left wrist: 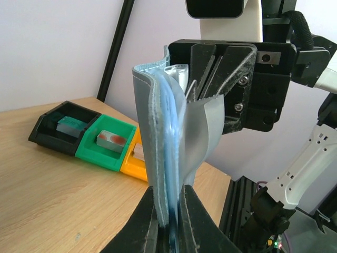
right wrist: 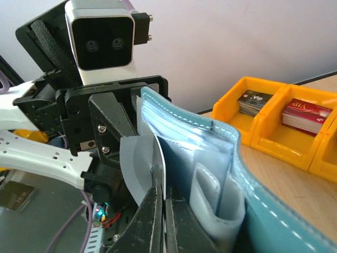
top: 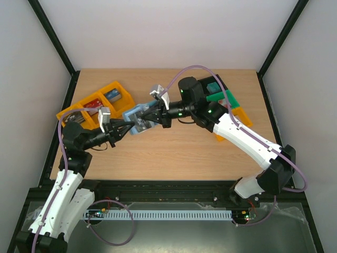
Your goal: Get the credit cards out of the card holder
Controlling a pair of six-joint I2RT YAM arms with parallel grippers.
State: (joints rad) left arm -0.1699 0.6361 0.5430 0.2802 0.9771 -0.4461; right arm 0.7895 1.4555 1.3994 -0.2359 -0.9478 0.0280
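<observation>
**Top view.** Both arms meet over the left middle of the table [top: 174, 153]. The card holder [top: 136, 117], a small blue wallet, is held in the air between your left claw [top: 122, 129] and your right claw [top: 150, 120]. Orange trays [top: 92, 103] sit behind the left arm. No card shows lying loose on the wood.

**Left wrist view.** Your left claw is pinched narrow on the holder's lower edge and holds it upright and spread open. Your right claw reaches in from the far side, closed on a pale grey flap [left wrist: 202, 126] inside the holder. A black tray [left wrist: 63, 126] and a green tray [left wrist: 108, 142] stand on the table behind.

**Right wrist view.** The right claw's fingers nearly touch, clamped on that thin grey flap. The pale blue pockets lie just beside them.

**Progress.** The holder is lifted and opened, which looks like the early part of the job. The credit cards appear to be still in the orange trays, so putting cards into the holder is left.

**Hard to make out.**
- You cannot tell whether the grey flap is a card or pocket lining.
- The layers of the holder hide what the pockets contain.
- Each claw's base is cut off at the bottom edge of its own view.
</observation>
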